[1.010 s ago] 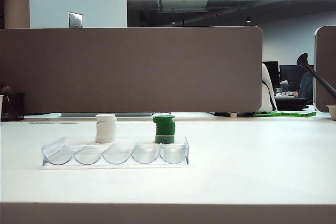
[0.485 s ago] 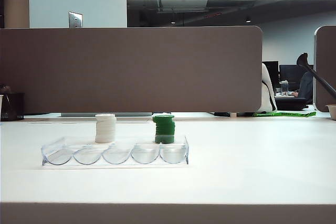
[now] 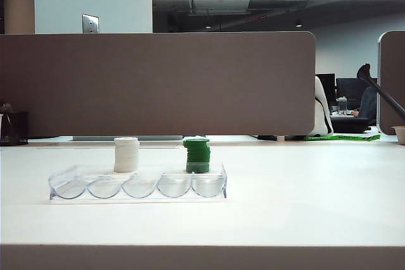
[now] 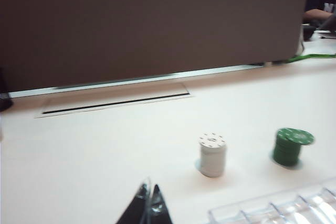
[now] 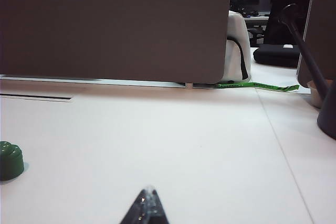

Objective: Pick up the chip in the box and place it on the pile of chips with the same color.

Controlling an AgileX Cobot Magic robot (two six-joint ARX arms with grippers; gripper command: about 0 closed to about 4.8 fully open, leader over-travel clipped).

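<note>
White desk [image 3: 304, 188] holds one clear box [image 3: 138, 185], one white stack [image 4: 212, 155] and one green pile of chips [image 4: 287, 147], chip [image 4: 295, 136] topping it. Both lie ahead of the clenched left gripper [image 4: 148, 204]; the right gripper [image 5: 146, 201], also clenched, is held above the desk, well to the right of the pile.

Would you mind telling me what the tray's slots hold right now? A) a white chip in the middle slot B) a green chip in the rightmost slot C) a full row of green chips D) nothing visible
D: in the exterior view all five scalloped slots of the clear tray look empty, while the green stack and white stack stand behind it on the table.
</note>
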